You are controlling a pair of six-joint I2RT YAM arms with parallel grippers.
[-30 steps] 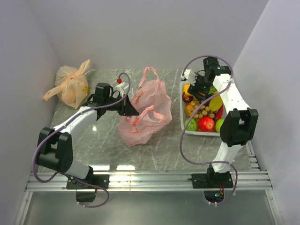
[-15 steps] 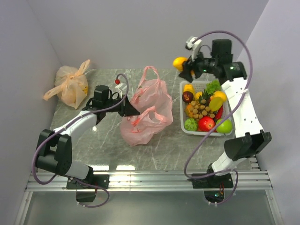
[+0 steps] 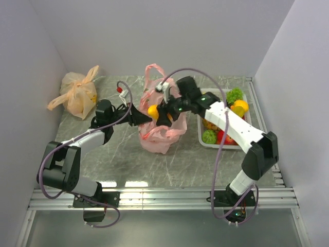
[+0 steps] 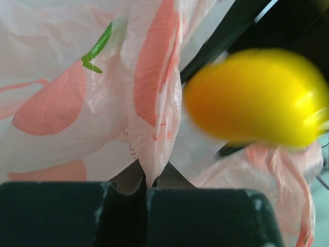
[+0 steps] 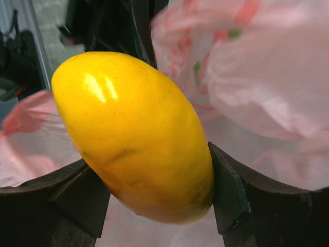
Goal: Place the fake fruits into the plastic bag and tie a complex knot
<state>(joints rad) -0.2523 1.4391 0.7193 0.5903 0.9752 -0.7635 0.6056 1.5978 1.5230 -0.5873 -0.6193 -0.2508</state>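
The pink plastic bag (image 3: 160, 131) stands near the table's middle, its handle loops raised. My left gripper (image 3: 145, 119) is shut on the bag's left edge (image 4: 154, 149) and holds it up. My right gripper (image 3: 158, 113) is shut on a yellow mango (image 5: 136, 136) and holds it at the bag's mouth, close to the left gripper; the mango also shows in the top view (image 3: 153, 111) and, blurred, in the left wrist view (image 4: 257, 98). More fake fruits (image 3: 226, 123) lie in the white basket (image 3: 226, 144) on the right.
A pale orange knotted bag (image 3: 77, 94) sits at the back left corner. Walls close in on the left, the back and the right. The right arm (image 3: 231, 123) stretches across above the basket.
My right gripper has lifted the yellow mango out of the basket and carried it left to the bag's mouth. My left gripper has raised the bag's edge a little.
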